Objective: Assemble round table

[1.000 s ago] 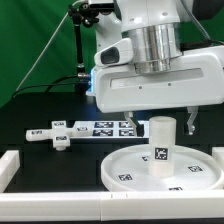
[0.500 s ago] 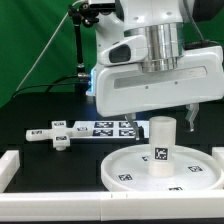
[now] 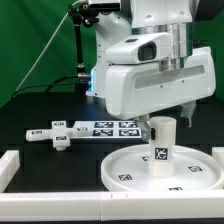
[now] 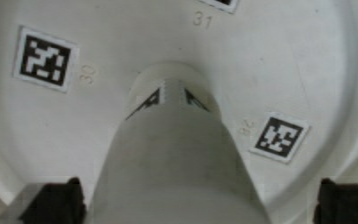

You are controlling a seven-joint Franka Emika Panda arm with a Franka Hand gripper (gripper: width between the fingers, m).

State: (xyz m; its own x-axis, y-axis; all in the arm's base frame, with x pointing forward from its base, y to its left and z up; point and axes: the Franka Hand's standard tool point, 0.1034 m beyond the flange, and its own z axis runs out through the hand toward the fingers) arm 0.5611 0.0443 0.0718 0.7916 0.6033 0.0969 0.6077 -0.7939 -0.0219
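Wrist view: my gripper (image 4: 202, 200), spread wide and empty, hovers over the cylinder leg (image 3: 162, 148) upright on the round disc (image 3: 125, 165); I judge fastening needs a centred grip, then twisting.

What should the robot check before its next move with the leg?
1. Leg stands upright on the disc: ok.
2. Gripper sits around the leg's top, leg in the middle in the wrist view: ok.
3. Gripper shut on the leg: not ok, it is open.
4. Leg fixed tight into the disc: cannot tell.
5. Cross piece out of the way: ok, it lies apart, at the exterior view's left.
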